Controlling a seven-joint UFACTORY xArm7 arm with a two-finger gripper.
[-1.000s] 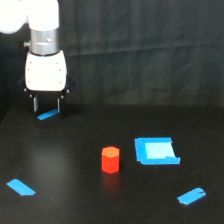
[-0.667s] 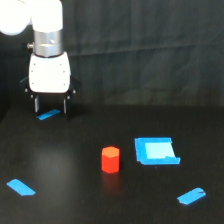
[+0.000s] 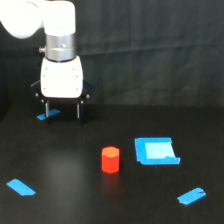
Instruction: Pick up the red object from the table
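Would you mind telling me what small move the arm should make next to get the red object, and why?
Probably shift the gripper toward the exterior view's right and nearer the camera, until it hangs above the red object. Its fingers look spread and hold nothing, and the block stands free on the table, well apart from them, so lowering now would likely miss it.

Gripper [image 3: 63, 111] moved toward exterior view's right — slightly.

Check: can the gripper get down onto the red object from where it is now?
Probably not. The gripper hangs open, up and toward the exterior view's left of the red object, which stands alone on the table. The blue square patch lies beside it, apart.
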